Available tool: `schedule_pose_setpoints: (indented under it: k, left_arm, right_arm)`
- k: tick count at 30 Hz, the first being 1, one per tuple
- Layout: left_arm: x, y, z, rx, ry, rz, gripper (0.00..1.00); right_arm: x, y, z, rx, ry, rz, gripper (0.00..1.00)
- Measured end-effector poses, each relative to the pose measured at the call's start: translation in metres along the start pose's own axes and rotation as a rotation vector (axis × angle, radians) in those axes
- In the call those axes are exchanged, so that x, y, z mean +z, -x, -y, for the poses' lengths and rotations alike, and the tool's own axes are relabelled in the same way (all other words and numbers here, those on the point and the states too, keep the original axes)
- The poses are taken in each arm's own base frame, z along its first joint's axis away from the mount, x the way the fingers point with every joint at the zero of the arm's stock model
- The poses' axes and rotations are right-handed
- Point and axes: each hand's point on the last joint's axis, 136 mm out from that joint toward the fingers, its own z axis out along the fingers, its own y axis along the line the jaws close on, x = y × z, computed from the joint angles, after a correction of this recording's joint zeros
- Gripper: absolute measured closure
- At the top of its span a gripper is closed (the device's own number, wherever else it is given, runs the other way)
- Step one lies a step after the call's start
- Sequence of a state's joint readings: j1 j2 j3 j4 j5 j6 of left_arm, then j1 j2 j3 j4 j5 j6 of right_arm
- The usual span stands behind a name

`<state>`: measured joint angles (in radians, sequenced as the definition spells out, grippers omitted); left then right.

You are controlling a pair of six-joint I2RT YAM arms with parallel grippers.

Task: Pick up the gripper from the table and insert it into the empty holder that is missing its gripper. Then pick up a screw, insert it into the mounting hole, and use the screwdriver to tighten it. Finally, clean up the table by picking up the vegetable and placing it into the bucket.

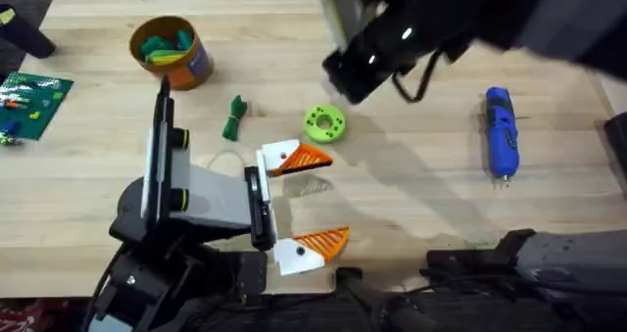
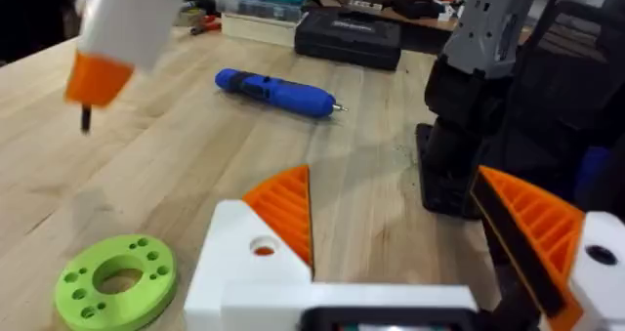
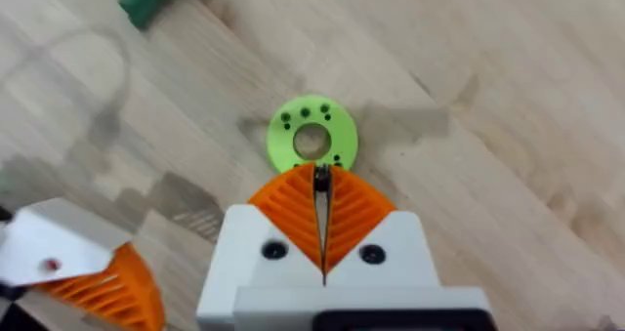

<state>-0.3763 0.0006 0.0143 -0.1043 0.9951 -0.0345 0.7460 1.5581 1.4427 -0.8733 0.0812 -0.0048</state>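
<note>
My right gripper (image 3: 321,189) is shut on a small dark screw (image 3: 320,179) and hovers just above the lime-green disc with holes (image 3: 312,135). Seen from the left wrist, the screw (image 2: 86,119) hangs below its orange tip. My left gripper (image 1: 312,201) is held above the table (image 1: 421,195) beside the disc (image 1: 324,122), open wide and holding nothing. The blue screwdriver (image 1: 501,131) lies at the right. The dark green vegetable (image 1: 234,118) lies left of the disc. The orange bucket (image 1: 171,50) stands at the back left. The holder and the loose gripper are out of view.
The right arm (image 1: 411,33) looms dark and blurred over the table's back middle. A green board (image 1: 29,102) lies at the far left edge. A black case (image 2: 347,33) sits beyond the screwdriver (image 2: 278,90). The bucket holds green and teal pieces.
</note>
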Motion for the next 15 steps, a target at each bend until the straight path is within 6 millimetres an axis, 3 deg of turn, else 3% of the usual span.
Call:
schedule_pose_setpoints:
  k: [7,11,12,15]
  left_arm:
    - [0.000,0.000,0.000,0.000,0.000,0.000,0.009]
    - [0.000,0.000,0.000,0.000,0.000,0.000,0.009]
    - [0.000,0.000,0.000,-0.001,0.000,0.000,0.009]
    - [0.000,0.000,0.000,0.000,0.000,0.000,0.009]
  right_arm:
    - [-0.058,0.015,-0.013,-0.033,0.024,0.030,0.995]
    - [-0.080,0.018,-0.044,-0.088,0.068,0.044,0.995]
    - [-0.092,0.020,-0.072,-0.121,0.112,0.067,0.995]
    - [-0.099,0.018,-0.097,-0.151,0.151,0.077,0.995]
